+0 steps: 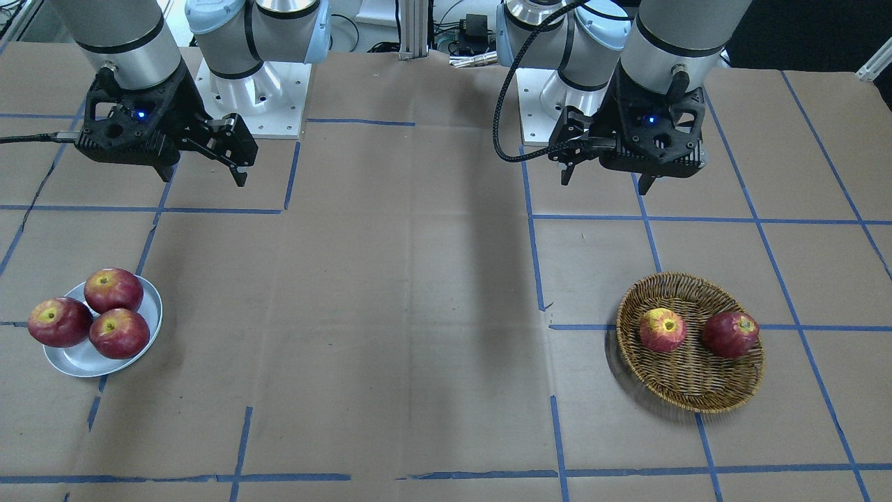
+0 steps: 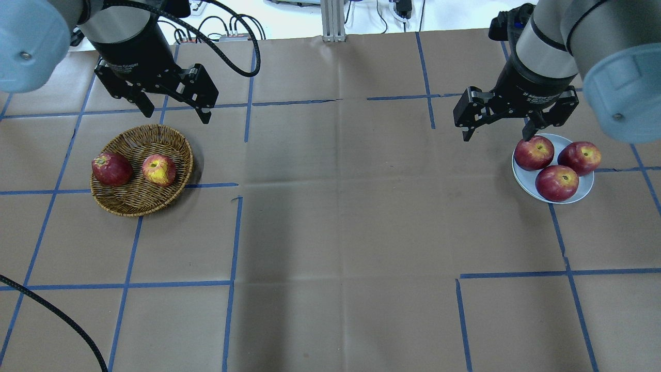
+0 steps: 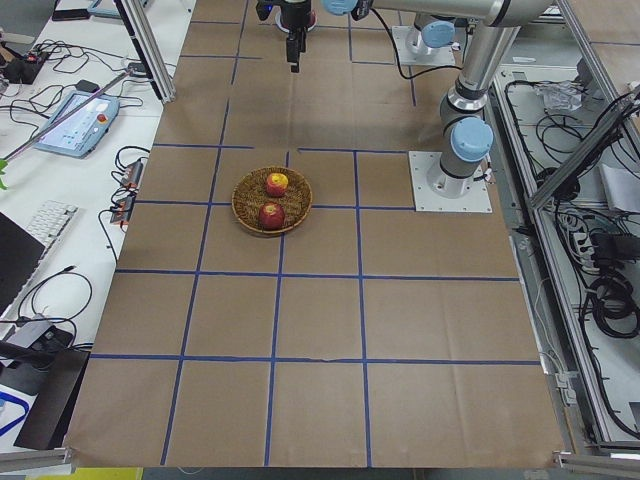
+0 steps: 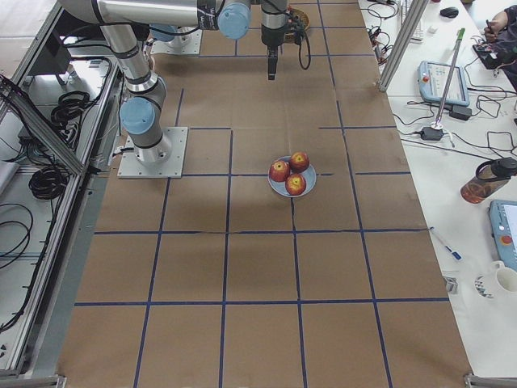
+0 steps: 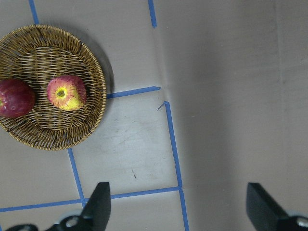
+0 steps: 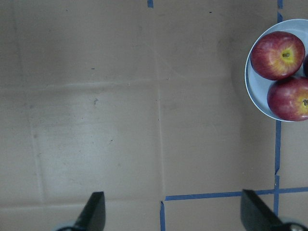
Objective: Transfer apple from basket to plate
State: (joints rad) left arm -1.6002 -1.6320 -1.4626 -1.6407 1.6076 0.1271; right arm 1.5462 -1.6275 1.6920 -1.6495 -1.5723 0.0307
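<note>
Left hand [image 2: 177, 111], right hand [image 2: 496, 132]: wide open, empty
Left hovers by the basket [image 2: 139, 204] at the table's [image 2: 330, 232] left edge, ready for the apple [image 2: 159, 170]

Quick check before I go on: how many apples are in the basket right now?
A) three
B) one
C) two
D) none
C: the basket holds two apples, the yellow-patched apple and a darker red apple beside it.
</note>
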